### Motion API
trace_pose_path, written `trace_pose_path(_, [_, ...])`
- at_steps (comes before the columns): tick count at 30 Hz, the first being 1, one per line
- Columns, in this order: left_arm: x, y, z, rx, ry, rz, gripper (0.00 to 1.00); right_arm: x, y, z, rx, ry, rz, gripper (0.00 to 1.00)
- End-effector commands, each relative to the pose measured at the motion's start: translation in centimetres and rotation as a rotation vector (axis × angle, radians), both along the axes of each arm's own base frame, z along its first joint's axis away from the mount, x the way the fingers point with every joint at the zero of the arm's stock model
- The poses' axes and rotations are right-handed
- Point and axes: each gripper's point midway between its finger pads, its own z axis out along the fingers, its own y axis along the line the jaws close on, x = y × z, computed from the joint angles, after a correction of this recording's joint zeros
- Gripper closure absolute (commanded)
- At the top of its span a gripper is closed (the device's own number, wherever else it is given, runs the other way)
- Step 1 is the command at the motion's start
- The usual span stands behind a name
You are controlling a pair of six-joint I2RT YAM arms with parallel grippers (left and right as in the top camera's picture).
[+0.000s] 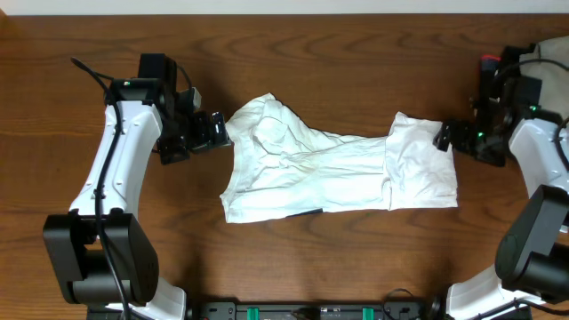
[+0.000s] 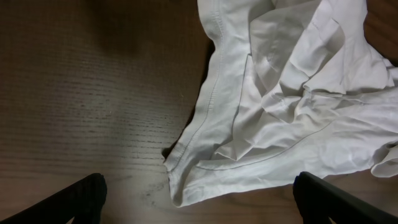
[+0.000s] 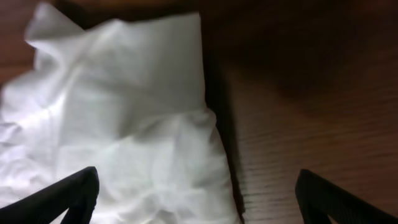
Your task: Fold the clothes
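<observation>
Wrinkled white shirt (image 1: 329,169) lies lengthwise between both arms. Left gripper (image 1: 215,132) and right gripper (image 1: 443,137), jaws wide and empty, each sit at its nearest end, the right one closer.

L arm (image 1: 114,169) comes up from its base at near left, white link running toward the far side, wrist bent right. Left gripper (image 1: 212,132) points at table centre, jaws spread wide, nothing betw. them. R arm (image 1: 544,173) mirrors it from near right, wrist turned left. Right gripper (image 1: 443,136) aims at centre too, jaws fully apart, empty. Dark fingers (image 2: 81,199) sit low in each wrist cam's corners.
</observation>
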Motion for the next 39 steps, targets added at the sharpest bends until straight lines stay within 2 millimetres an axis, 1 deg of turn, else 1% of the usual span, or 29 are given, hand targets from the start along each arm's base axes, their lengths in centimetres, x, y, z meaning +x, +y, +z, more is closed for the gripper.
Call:
trace_pose_path(1, [-0.3, 0.2, -0.6, 0.014, 0.013, -0.018, 0.02, -0.3, -0.3, -0.5, -0.002, -0.008, 0.001, 0.01])
trace_pose_path(9, [-0.3, 0.2, -0.6, 0.014, 0.013, -0.018, 0.02, 0.1, -1.2, -0.5, -0.009, -0.032, -0.02, 0.01])
trace_pose_path(18, [-0.3, 0.2, -0.6, 0.014, 0.013, -0.018, 0.02, -0.1, -1.3, -0.9, -0.009, -0.031, -0.024, 0.01])
trace_pose_path(27, [-0.3, 0.2, -0.6, 0.012, 0.018, -0.007, 0.02, 0.1, -1.3, -1.0, -0.019, -0.046, -0.001, 0.01])
trace_pose_path(31, [-0.4, 0.2, -0.6, 0.013, 0.02, -0.007, 0.02, 0.1, -1.1, -1.3, -0.008, -0.053, 0.005, 0.01])
trace_pose_path(34, [-0.4, 0.2, -0.6, 0.013, 0.019, -0.007, 0.02, 0.2, -0.4, -1.2, 0.018, -0.071, 0.048, 0.01])
trace_pose_path(39, [-0.4, 0.2, -0.6, 0.013, 0.019, -0.007, 0.02, 0.4, -0.3, -1.1, 0.025, -0.082, 0.054, 0.01])
